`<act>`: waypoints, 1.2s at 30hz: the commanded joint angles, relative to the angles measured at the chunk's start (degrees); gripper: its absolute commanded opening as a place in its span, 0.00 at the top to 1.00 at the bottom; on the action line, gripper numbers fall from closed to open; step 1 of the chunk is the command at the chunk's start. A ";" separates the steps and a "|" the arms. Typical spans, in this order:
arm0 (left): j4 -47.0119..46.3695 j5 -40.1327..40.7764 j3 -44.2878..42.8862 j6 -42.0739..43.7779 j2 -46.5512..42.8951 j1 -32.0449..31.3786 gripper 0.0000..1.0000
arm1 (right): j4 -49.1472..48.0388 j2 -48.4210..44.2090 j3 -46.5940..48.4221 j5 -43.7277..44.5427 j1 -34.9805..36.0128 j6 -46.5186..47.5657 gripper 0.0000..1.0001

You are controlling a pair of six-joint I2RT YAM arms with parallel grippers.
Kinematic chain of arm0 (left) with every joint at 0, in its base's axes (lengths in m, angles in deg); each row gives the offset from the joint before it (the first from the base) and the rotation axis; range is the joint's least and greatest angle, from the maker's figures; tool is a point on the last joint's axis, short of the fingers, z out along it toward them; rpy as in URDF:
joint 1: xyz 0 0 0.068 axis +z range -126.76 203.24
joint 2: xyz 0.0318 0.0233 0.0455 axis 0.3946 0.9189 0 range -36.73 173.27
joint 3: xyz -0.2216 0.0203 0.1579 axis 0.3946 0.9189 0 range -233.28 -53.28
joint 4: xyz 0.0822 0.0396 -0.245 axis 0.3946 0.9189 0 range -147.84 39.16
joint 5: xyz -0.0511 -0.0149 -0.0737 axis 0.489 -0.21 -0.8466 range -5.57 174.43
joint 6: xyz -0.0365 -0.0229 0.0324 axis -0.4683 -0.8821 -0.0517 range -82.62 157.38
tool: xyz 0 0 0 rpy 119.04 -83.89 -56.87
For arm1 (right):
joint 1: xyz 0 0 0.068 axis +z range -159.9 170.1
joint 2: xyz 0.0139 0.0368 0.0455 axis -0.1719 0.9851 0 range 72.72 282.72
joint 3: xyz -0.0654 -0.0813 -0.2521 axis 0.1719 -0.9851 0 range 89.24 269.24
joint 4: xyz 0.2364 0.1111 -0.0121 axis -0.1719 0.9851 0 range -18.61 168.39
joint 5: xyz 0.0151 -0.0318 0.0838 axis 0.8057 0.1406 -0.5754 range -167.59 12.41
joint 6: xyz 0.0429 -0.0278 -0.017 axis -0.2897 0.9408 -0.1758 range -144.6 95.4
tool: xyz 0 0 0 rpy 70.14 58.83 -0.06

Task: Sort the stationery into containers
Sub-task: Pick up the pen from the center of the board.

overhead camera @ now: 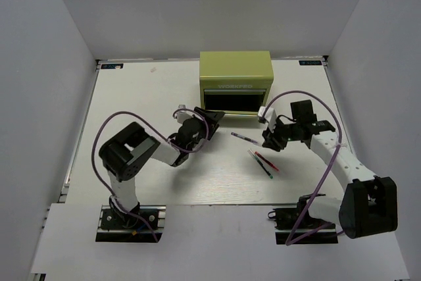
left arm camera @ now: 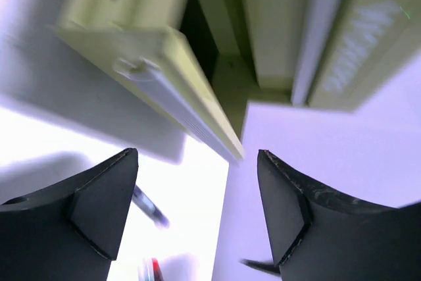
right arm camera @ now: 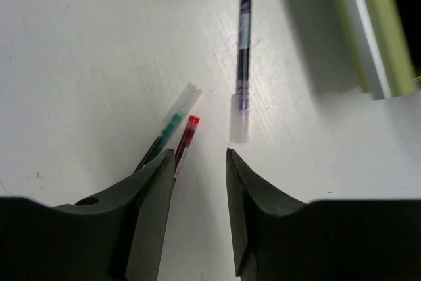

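Note:
The olive-green tool chest stands at the back of the table, with one drawer pulled out; it also shows in the left wrist view. Three thin pens lie on the table in front of it: a dark pen, a clear green-tipped pen and a red pen. My left gripper is open and empty at the drawer's left front corner. My right gripper is open and empty well above the table, beside the red pen. The chunky markers are out of view.
White walls enclose the white table on three sides. The right arm's purple cable loops above the table, right of the chest. The left arm's cable arcs over the left side.

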 commanded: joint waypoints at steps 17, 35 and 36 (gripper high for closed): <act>68.23 -11.88 3.98 14.83 -40.53 0.64 0.13 | -14.90 11.47 -1.94 16.43 7.98 -3.78 0.37; 62.83 -16.00 22.69 3.68 -65.68 0.64 0.00 | -13.67 23.33 2.81 19.08 10.71 -4.31 0.54; 61.22 -16.54 23.92 2.02 -65.68 0.64 0.00 | -13.50 23.34 2.37 19.08 10.71 -4.40 0.56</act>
